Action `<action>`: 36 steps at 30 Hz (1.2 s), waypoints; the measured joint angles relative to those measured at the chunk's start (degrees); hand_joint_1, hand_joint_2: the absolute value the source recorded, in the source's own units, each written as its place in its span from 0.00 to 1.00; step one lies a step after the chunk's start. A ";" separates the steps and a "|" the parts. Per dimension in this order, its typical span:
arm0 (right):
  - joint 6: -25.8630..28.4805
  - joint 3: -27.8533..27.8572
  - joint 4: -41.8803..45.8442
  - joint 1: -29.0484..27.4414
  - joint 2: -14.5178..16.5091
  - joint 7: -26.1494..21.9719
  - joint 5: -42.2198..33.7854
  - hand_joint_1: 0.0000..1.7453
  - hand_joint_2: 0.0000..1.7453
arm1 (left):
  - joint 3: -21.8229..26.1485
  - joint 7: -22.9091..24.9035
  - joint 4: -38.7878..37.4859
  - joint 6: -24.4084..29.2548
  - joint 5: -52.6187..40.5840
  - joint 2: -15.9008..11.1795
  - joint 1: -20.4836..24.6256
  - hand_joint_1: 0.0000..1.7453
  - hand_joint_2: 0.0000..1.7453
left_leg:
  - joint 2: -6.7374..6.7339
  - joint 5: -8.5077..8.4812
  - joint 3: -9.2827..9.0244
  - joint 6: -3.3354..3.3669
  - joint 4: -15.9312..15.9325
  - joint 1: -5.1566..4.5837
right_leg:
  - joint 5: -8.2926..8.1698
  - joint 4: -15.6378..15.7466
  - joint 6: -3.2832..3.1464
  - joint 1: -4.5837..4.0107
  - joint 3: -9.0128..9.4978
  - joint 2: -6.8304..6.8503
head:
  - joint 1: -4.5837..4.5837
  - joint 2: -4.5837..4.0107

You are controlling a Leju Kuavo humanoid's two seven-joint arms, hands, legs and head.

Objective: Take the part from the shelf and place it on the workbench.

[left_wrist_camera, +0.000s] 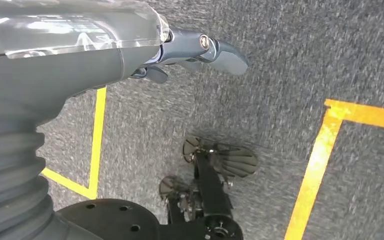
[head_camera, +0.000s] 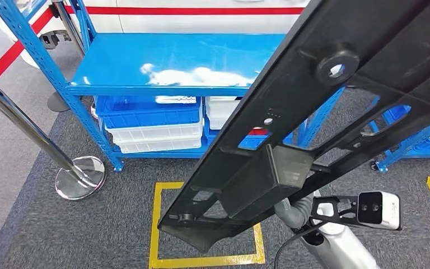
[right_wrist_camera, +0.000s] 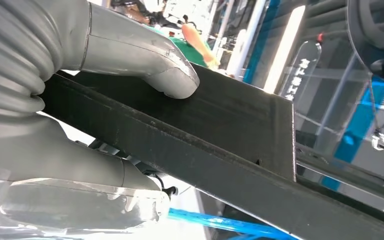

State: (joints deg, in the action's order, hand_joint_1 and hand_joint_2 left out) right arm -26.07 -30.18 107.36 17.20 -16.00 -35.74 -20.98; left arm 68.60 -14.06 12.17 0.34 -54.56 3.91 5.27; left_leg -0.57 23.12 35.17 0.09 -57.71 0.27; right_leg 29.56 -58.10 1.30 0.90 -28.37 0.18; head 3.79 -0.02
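The right hand [right_wrist_camera: 80, 100] grasps the long black part [head_camera: 313, 117], thumb pressed on its upper face and the fingers [right_wrist_camera: 70, 170] wrapped beneath, so the part slants across the head view in front of the blue shelf [head_camera: 168, 61] (whose top level is bare and glossy). Below that level sit blue and white bins [head_camera: 151, 120]. The left hand [left_wrist_camera: 190, 50] hangs over grey carpet with yellow tape lines [left_wrist_camera: 320, 165], fingers loosely extended and holding nothing.
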 joint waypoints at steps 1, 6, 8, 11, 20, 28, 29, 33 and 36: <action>0.29 -0.07 0.00 0.31 -0.03 0.00 -0.23 1.00 1.00 | 0.01 0.09 0.00 -0.19 -0.04 0.00 0.00 0.00 1.00 | 0.01 -0.41 0.09 -0.39 0.08 0.03 | 0.09 0.82 -0.51 -0.23 0.20 0.00 | 0.00 0.00; 0.27 0.11 0.21 1.05 -0.16 0.00 -0.21 1.00 1.00 | -0.01 0.39 0.00 -0.70 -0.50 0.01 -0.13 0.00 1.00 | 0.15 5.28 3.55 -1.51 -7.83 0.42 | -1.97 1.47 -2.94 -0.24 -1.24 0.46 | 0.00 0.00; -0.09 0.17 0.31 1.02 -0.14 0.00 0.21 1.00 1.00 | -0.01 0.55 0.00 -0.67 -0.48 0.05 -0.16 0.00 1.00 | 0.16 8.87 5.98 -1.74 -15.19 0.43 | -2.52 1.33 -3.14 -0.52 -2.09 0.49 | 0.01 0.00; -0.25 0.18 0.31 0.98 0.09 0.00 0.67 1.00 1.00 | 0.01 0.76 0.00 -0.34 -0.08 0.07 -0.18 0.00 1.00 | 0.16 6.62 2.90 -1.51 -12.63 0.40 | -2.93 0.93 -3.06 -0.78 -2.85 0.46 | 0.01 0.00; -0.82 0.20 0.38 1.26 0.86 0.00 0.47 1.00 1.00 | 0.37 0.96 0.00 0.16 0.77 0.31 -0.08 0.00 1.00 | -0.25 2.56 -4.17 1.07 1.35 0.42 | -1.05 -3.10 -0.90 -0.99 -5.50 0.13 | -0.01 0.00; -5.72 2.26 0.48 -0.27 0.95 0.00 0.51 1.00 1.00 | 1.47 1.51 0.00 0.90 1.78 0.89 -0.10 0.00 1.00 | -2.28 2.80 -3.88 0.68 0.71 0.23 | -2.76 -4.87 0.04 0.07 -6.79 2.29 | -0.01 0.00; -5.93 2.73 0.50 -0.36 0.98 0.00 0.53 1.00 1.00 | 1.51 1.52 0.00 1.00 1.77 0.93 -0.13 0.00 1.00 | -2.57 2.92 -3.84 0.40 0.56 0.06 | -3.76 -1.93 -0.24 -0.12 -5.55 3.22 | -0.01 0.00; -6.41 4.14 0.59 -1.27 1.09 0.00 0.78 1.00 1.00 | 1.70 1.62 0.00 1.26 1.69 0.92 -0.23 0.00 1.00 | -4.02 3.44 -3.72 -0.83 0.16 -0.09 | -4.23 -0.11 -1.74 -0.53 -5.52 2.46 | 0.01 0.00; -7.44 5.38 0.90 -2.37 1.55 0.00 1.57 1.00 1.00 | 1.79 2.12 0.00 1.67 1.54 0.82 -0.23 0.00 1.00 | -1.43 7.51 -1.29 -1.52 -5.73 0.34 | -4.71 0.18 -2.85 -0.40 -5.69 0.84 | 0.01 0.00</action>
State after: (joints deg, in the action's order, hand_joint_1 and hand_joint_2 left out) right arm -33.51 -24.81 108.26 14.83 -14.45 -35.74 -19.41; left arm 70.38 -11.94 12.17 2.02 -53.02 4.73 5.04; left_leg -2.00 30.63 33.88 -1.42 -63.43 0.60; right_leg 24.85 -57.92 -1.55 0.50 -34.06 1.02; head 3.80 -0.02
